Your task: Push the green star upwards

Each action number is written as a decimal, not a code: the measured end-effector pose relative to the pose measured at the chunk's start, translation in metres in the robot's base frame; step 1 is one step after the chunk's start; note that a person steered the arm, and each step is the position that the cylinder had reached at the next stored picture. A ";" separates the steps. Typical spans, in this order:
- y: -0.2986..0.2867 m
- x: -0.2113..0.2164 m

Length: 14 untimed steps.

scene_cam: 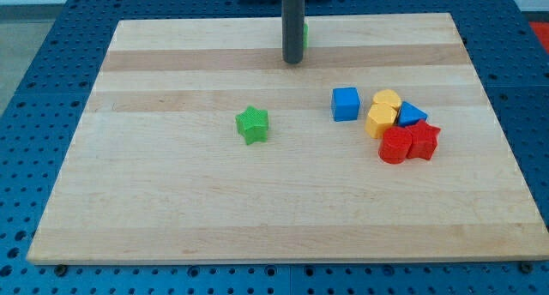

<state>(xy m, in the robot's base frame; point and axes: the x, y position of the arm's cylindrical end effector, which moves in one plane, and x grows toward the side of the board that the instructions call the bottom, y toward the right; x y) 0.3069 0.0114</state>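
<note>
Green star (252, 124) sat mid-desk (171, 209), tip (293, 62) well above. Light, rigid, likely spun if struck off-centre; best pushed from bottom edge. No claw fitted.

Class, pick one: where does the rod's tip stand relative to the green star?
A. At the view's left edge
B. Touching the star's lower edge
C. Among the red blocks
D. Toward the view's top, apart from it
D: my tip stands near the board's top edge, well clear of the green star.
</note>
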 end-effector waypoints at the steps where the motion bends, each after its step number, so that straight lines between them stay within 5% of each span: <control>1: 0.004 0.019; 6: 0.004 0.166; 7: -0.035 0.183; 14: -0.063 0.114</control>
<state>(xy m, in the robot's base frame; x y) 0.4214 -0.0511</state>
